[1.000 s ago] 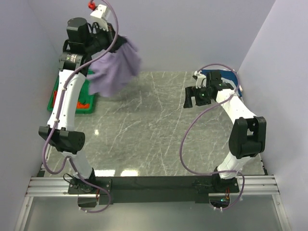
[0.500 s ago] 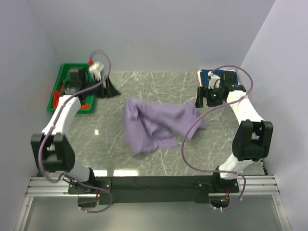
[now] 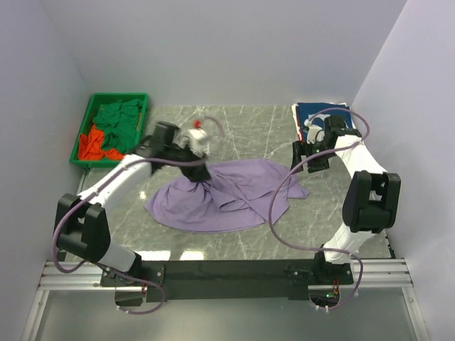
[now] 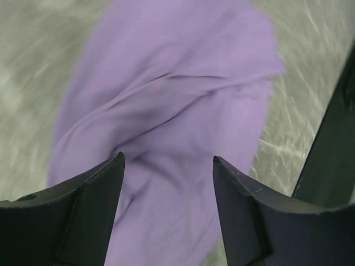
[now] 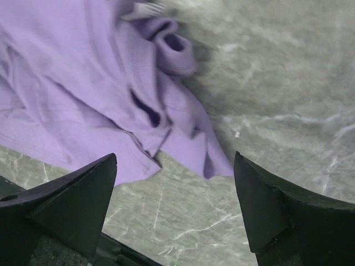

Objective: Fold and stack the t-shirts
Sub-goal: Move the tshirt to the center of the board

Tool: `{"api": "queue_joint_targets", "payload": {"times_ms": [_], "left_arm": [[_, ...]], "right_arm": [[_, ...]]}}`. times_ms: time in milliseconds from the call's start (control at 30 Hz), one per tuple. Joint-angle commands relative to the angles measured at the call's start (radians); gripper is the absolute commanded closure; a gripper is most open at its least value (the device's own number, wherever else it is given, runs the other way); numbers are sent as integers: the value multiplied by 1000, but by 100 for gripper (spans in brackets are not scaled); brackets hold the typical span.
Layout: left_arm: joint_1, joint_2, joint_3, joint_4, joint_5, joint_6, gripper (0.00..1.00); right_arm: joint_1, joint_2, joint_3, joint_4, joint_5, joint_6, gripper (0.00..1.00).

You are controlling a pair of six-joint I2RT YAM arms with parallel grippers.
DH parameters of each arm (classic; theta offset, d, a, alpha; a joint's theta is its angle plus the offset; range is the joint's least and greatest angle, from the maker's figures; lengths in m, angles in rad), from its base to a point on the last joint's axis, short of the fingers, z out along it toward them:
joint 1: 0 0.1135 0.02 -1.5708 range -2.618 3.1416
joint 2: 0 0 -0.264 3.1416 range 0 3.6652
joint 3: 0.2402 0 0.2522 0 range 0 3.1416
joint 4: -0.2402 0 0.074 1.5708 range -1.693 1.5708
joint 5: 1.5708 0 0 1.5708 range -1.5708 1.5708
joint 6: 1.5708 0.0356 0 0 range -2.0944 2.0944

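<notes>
The lavender t-shirt [image 3: 227, 193] lies crumpled and partly spread on the middle of the marble table. My left gripper [image 3: 200, 168] hovers over its back left part, jaws open, only purple cloth [image 4: 166, 100] below them and nothing between them [image 4: 168, 160]. My right gripper [image 3: 306, 159] stands open just off the shirt's right edge; its wrist view shows the shirt's bunched edge [image 5: 111, 105] ahead of the open jaws [image 5: 175, 159] and bare marble under them. A navy t-shirt [image 3: 314, 111] lies at the back right, partly hidden by the right arm. Green [image 3: 118, 116] and orange-red [image 3: 92, 145] t-shirts fill the bin.
A green plastic bin [image 3: 87, 118] stands at the back left corner against the wall. Pale walls close in the table on the left, back and right. Bare marble [image 3: 234, 135] shows behind the lavender shirt and along the front edge.
The left gripper, which held the lavender shirt high at the back left, swung down, let it go onto the table and now hovers open over it. The right gripper shifted slightly.
</notes>
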Motion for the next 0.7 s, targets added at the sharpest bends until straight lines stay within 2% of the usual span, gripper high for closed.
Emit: {"api": "queue_joint_targets", "payload": {"times_ms": [0, 100, 300, 667], "left_arm": [[-216, 13, 13, 72, -43, 211, 31], [-352, 71, 0, 178, -86, 297, 32], [-529, 252, 52, 335, -152, 382, 33], [-686, 415, 116, 388, -168, 579, 30]], "right_arm": [[-71, 54, 57, -60, -32, 25, 11], [-135, 96, 92, -94, -83, 53, 14], [-226, 106, 80, -114, -139, 90, 18], [-260, 53, 15, -125, -141, 94, 18]]}}
